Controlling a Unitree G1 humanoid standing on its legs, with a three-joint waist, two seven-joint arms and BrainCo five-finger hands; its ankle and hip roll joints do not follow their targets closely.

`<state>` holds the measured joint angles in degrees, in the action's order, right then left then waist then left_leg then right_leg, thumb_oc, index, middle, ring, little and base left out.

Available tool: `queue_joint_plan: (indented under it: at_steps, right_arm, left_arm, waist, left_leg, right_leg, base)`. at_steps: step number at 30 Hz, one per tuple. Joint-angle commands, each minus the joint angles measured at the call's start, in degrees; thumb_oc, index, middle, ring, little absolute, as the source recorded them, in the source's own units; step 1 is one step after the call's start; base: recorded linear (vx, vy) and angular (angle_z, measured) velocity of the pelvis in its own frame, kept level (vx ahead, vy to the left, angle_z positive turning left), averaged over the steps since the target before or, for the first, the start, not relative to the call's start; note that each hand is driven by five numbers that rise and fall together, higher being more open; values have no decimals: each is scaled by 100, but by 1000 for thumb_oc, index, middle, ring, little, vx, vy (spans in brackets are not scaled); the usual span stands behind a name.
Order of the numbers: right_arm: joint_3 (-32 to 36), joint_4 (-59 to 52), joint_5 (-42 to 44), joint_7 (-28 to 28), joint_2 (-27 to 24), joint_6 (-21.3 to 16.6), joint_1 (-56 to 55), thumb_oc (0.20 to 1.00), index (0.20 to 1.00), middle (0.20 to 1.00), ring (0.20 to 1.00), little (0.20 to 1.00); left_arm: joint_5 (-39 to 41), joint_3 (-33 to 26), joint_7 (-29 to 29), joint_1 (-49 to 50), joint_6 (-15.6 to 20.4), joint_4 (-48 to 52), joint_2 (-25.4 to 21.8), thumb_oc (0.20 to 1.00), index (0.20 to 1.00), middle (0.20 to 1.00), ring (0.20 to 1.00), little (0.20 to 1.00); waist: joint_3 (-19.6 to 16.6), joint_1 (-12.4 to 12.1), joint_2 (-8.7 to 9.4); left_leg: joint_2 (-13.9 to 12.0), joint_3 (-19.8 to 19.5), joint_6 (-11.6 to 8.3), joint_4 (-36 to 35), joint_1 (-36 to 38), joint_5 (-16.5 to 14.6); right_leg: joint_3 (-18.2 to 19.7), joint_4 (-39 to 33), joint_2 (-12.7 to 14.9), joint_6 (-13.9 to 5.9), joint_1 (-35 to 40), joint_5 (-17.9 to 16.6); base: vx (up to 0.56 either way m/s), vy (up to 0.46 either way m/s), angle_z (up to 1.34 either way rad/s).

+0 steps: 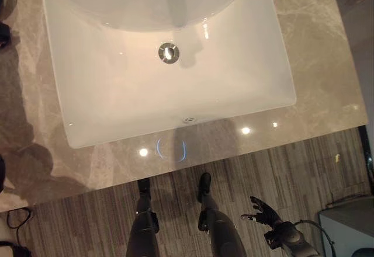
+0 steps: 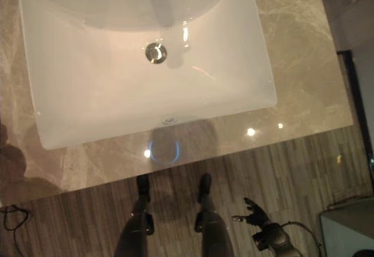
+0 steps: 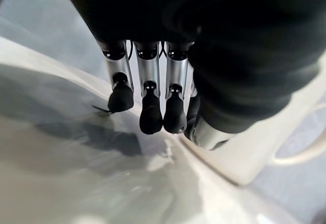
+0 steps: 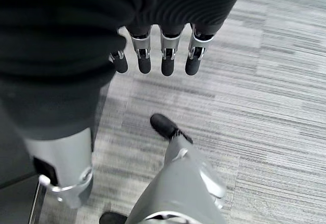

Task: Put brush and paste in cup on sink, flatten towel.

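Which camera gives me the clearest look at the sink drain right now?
The left eye view: the metal drain sits unobstructed in the white sink, near the basin's middle. The right eye view shows the same drain, equally clear, set slightly further left. The right wrist view looks down at striped floor, and the left wrist view at pale surface past its fingers.

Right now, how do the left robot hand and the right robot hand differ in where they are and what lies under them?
The left robot hand hangs close over a pale glossy surface beside a white rim, while the right robot hand hangs low over the striped grey floor, in front of the marble counter. The left robot hand's fingers point sideways over that surface; the right robot hand's fingers spread in the air. The left hand is nearly closed and the right hand is open; both hold nothing.
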<state>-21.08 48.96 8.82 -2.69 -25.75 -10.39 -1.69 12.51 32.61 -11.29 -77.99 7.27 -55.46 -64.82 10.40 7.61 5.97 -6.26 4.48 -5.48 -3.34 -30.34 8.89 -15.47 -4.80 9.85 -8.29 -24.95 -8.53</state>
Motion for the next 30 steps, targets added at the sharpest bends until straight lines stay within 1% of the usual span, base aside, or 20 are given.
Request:
queue_joint_plan:
  at_steps: [1, 2, 3, 4, 5, 9, 15, 18, 22, 25, 27, 30]
  right_arm:
    - [172, 131, 233, -18, -133, -40, -305, 1000, 1000, 1000, 1000, 1000]
    - [215, 134, 277, -27, -163, -36, -405, 1000, 1000, 1000, 1000, 1000]
    - [224, 128, 278, -26, -155, -36, -403, 1000, 1000, 1000, 1000, 1000]
    - [246, 176, 309, -27, -138, -41, -443, 1000, 1000, 1000, 1000, 1000]
    - [288, 178, 360, -32, -131, -39, -521, 1000, 1000, 1000, 1000, 1000]
    - [330, 169, 412, -71, -103, -40, -668, 1000, 1000, 1000, 1000, 1000]
    - [296, -29, 373, -114, -132, -56, -806, 1000, 1000, 1000, 1000, 1000]
    - [309, -227, 426, -109, -173, -105, -795, 1000, 1000, 1000, 1000, 1000]
    - [309, -265, 420, -95, -186, -127, -792, 1000, 1000, 1000, 1000, 1000]
    - [316, -293, 401, -87, -182, -121, -838, 1000, 1000, 1000, 1000, 1000]
    - [323, -194, 337, -81, -179, -106, -874, 1000, 1000, 1000, 1000, 1000]
    - [316, -122, 302, -60, -169, -98, -858, 1000, 1000, 1000, 1000, 1000]
  left_arm:
    - [3, 49, -231, -249, 59, -579, 19, 200, 200, 200, 200, 200]
    - [4, 206, -231, -481, 57, -877, 36, 200, 200, 200, 200, 200]
    - [8, 230, -228, -514, 65, -892, 43, 200, 200, 200, 200, 200]
    - [29, 277, -233, -603, 48, -1011, 73, 200, 200, 200, 200, 200]
    - [28, 325, -258, -723, 49, -1136, 113, 200, 200, 200, 200, 200]
    - [-19, 401, -273, -778, 76, -1170, 156, 200, 200, 200, 200, 200]
    - [26, 303, -331, -564, 206, -879, 369, 200, 200, 200, 200, 200]
    - [75, 236, -420, -410, 348, -457, 509, 200, 200, 200, 200, 200]
    - [81, 153, -479, -267, 378, -245, 600, 200, 200, 200, 200, 200]
    - [45, 112, -500, -187, 395, -108, 755, 200, 200, 200, 200, 200]
    - [-7, 50, -509, -76, 404, 23, 938, 200, 200, 200, 200, 200]
    - [-73, -2, -548, -57, 377, 14, 1056, 200, 200, 200, 200, 200]
  waist:
    - [23, 85, 23]
    - [-27, 147, 14]
    - [6, 148, 44]
    - [-28, 170, 49]
    - [-29, 233, 76]
    - [-56, 290, 126]
    - [-115, 342, 169]
    - [-129, 370, 189]
    - [-135, 375, 188]
    - [-145, 378, 198]
    - [-162, 360, 206]
    - [-185, 357, 199]
  left_leg:
    - [-39, 159, 13, -166, 136, -41]
    - [-88, 131, -40, -166, 179, -202]
    - [-49, 184, 10, -166, 120, -49]
    - [-90, 155, -38, -166, 171, -208]
    - [-110, 175, -49, -166, 176, -213]
    - [-115, 206, -44, -166, 191, -233]
    - [-90, 237, -29, -166, 226, -255]
    - [-83, 273, -26, -166, 233, -271]
    - [-79, 296, -25, -166, 234, -279]
    - [-77, 298, -23, -166, 244, -285]
    - [-60, 271, -19, -166, 259, -288]
    - [-63, 256, -20, -166, 263, -292]
  right_leg:
    - [232, -20, 279, -638, 113, -634]
    - [285, -20, 234, -671, 133, -568]
    - [255, -20, 274, -652, 77, -675]
    - [301, -20, 232, -671, 110, -598]
    - [337, -20, 231, -671, 89, -660]
    - [360, -20, 244, -671, 74, -710]
    - [349, -20, 275, -671, 94, -711]
    - [350, -20, 283, -671, 77, -705]
    - [348, -20, 289, -671, 68, -705]
    - [332, -20, 293, -671, 84, -703]
    - [293, -20, 310, -671, 118, -702]
    - [277, -20, 318, -671, 132, -689]
  base:
    - [64, 45, -16]
    - [-9, 44, -12]
    - [68, 35, -11]
    - [-6, 33, -8]
    - [70, 20, -7]
    - [5, 25, -3]
    - [6, 20, -4]
    - [-5, 11, 0]
    - [0, 0, 0]
    - [0, 0, 0]
    - [0, 0, 0]
    - [0, 0, 0]
